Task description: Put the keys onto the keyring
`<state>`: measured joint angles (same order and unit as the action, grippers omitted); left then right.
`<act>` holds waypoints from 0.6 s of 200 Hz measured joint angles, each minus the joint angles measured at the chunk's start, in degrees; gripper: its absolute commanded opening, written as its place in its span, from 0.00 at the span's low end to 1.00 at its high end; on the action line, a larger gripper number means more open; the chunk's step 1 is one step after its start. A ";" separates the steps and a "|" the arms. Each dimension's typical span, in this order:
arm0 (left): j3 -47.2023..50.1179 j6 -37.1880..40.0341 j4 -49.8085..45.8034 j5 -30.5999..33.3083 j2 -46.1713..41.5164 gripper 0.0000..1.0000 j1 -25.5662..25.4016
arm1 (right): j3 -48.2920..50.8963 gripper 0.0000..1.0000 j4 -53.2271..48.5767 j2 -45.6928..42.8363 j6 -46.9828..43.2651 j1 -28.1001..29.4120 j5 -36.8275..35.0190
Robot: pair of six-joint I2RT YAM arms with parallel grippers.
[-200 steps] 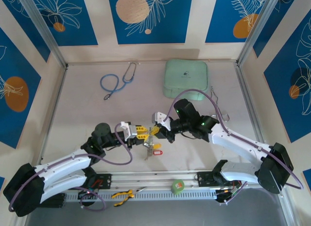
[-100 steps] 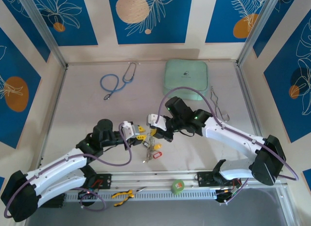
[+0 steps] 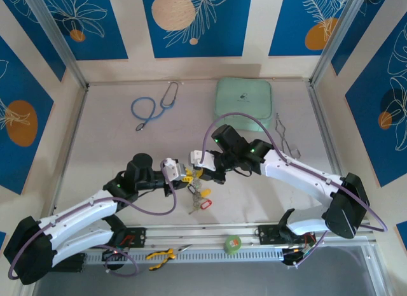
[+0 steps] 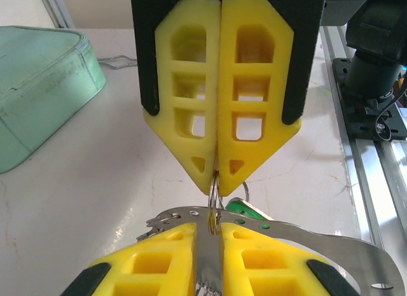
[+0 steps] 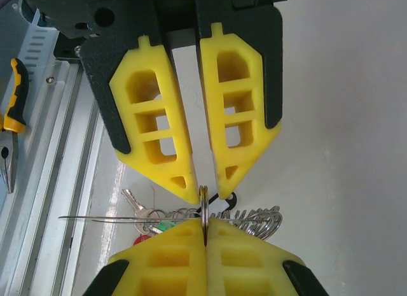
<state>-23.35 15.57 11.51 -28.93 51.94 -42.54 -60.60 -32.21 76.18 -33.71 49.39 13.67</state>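
On the table (image 3: 108,149) my two arms meet tip to tip near the middle, with the green case (image 3: 243,104) at 1 o'clock from that meeting point and the blue stethoscope (image 3: 151,108) at 11 o'clock. My right pincer (image 5: 205,231) is clamped tight on a small split ring (image 5: 204,210), and my left pincer (image 4: 206,235) is closing on that ring from the opposite side, its fingers still slightly apart. The keyring (image 4: 305,235), a silvery band, lies right across my left fingertips, while the keys (image 3: 201,199) bunch just at 5 o'clock of the pincers
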 measured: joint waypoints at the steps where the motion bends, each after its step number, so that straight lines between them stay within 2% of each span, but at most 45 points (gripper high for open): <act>1: 0.00 0.00 0.00 0.00 0.00 0.17 0.00 | -0.07 0.00 -0.02 0.09 -0.09 0.04 0.00; 32: -0.48 0.00 0.02 -0.42 0.63 0.15 0.00 | -0.48 0.00 -0.02 0.76 -0.76 0.55 -0.22; 61: -0.66 -0.17 0.20 -1.01 0.70 0.02 0.00 | -0.55 0.00 -0.02 0.92 -0.79 0.50 -0.20; 90: -0.66 -0.20 1.25 -1.05 0.70 0.00 0.00 | -0.20 0.27 1.20 0.44 0.66 -0.72 1.09; 120: 0.00 -1.14 5.27 -1.03 0.72 0.00 0.00 | 4.15 0.31 6.67 -4.98 5.42 -4.92 5.92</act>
<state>-23.35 14.44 16.78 -29.95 52.66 -42.54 -56.45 -25.54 71.20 -28.29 44.47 19.59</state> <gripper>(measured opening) 0.059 0.309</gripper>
